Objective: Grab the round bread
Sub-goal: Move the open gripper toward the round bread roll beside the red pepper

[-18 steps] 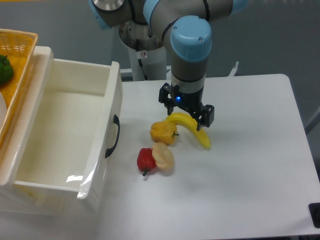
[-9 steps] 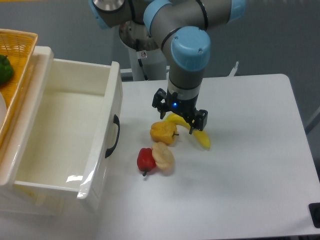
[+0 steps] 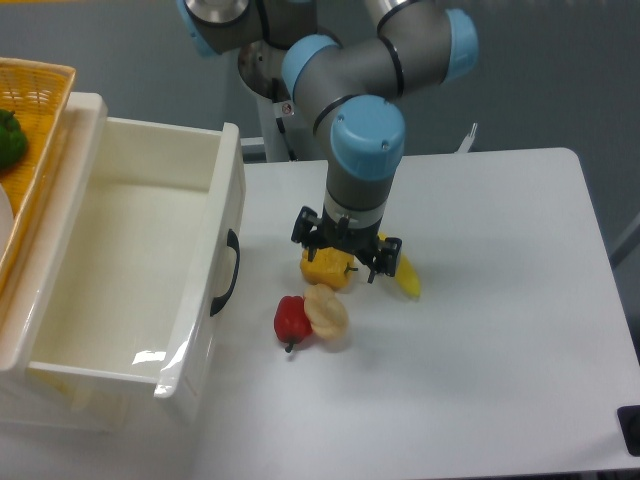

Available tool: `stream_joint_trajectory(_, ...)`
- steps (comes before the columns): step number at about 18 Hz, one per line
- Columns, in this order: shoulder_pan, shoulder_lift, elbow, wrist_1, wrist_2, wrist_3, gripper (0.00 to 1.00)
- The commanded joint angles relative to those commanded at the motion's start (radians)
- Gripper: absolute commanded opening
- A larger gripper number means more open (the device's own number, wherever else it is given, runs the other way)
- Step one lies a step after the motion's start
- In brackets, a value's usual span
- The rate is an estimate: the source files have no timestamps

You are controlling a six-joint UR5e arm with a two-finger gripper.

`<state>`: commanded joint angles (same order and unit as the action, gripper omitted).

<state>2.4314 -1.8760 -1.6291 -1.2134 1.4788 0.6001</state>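
Arm bent down over the table, gripper [image 3: 345, 253] pointing straight down, jaws spread apart

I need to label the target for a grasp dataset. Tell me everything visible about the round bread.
The round bread is a small pale beige-tan bun with a smooth matte surface, looking whole. It lies on the white table, its left edge against the red pepper. The orange-yellow pepper sits just behind it; whether they touch cannot be told. The end effector hangs above and behind it, not touching it.
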Motion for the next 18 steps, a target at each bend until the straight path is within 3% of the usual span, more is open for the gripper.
stream_joint_trajectory(5,-0.020,-0.034,-0.005,-0.002,0.000,-0.063,1.00)
stream_joint_trajectory(18,-0.037,-0.103,-0.023,0.002,0.006,-0.059,1.00)
